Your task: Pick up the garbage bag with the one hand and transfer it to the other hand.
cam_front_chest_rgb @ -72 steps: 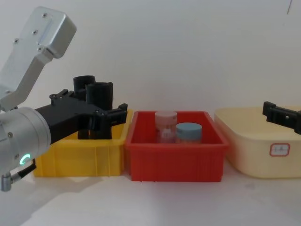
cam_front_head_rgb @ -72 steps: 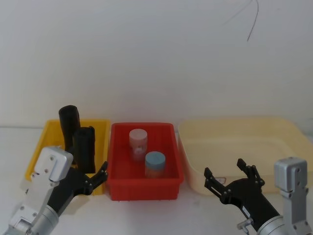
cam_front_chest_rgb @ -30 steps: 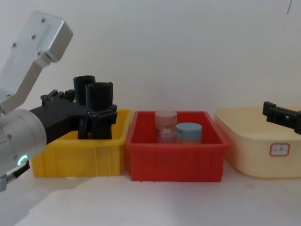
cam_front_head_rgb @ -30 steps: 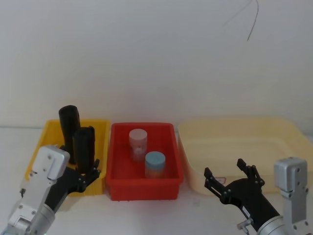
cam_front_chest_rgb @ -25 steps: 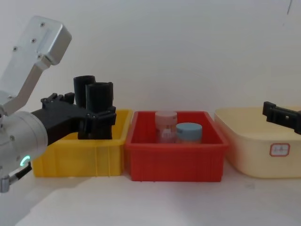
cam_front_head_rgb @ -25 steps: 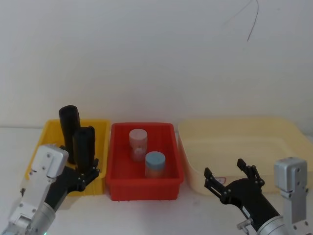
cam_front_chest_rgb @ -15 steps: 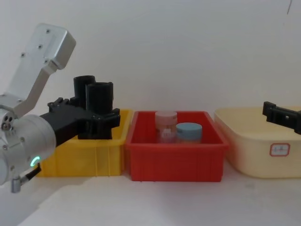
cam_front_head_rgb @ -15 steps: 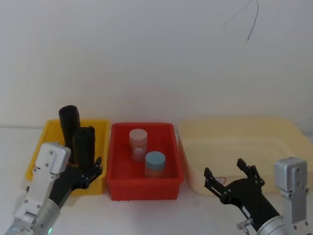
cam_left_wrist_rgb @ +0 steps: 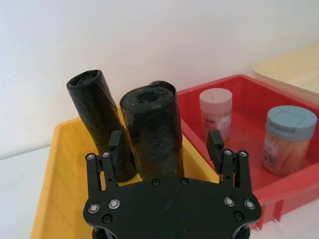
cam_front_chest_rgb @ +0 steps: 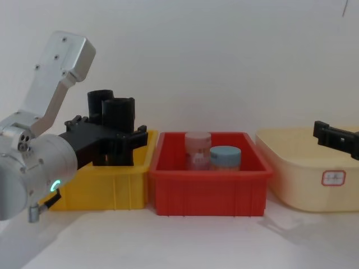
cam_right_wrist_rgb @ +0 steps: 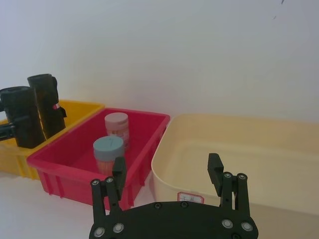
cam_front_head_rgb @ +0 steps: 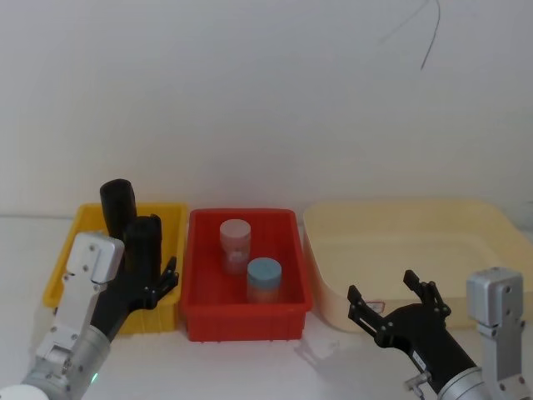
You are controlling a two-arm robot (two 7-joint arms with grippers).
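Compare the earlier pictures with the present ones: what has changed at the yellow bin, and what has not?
The left gripper has moved forward to the garbage bag and now straddles it, open, gripping nothing. The garbage bag, the rear roll and the right gripper stayed put.

— What else is on my screens?
— I see a yellow bin (cam_front_chest_rgb: 101,190), a red bin (cam_front_chest_rgb: 207,193) just beside it, holding a pink-lidded jar (cam_front_head_rgb: 235,242) behind a blue-lidded jar (cam_front_head_rgb: 264,279) — then a cream tub (cam_front_chest_rgb: 297,185).
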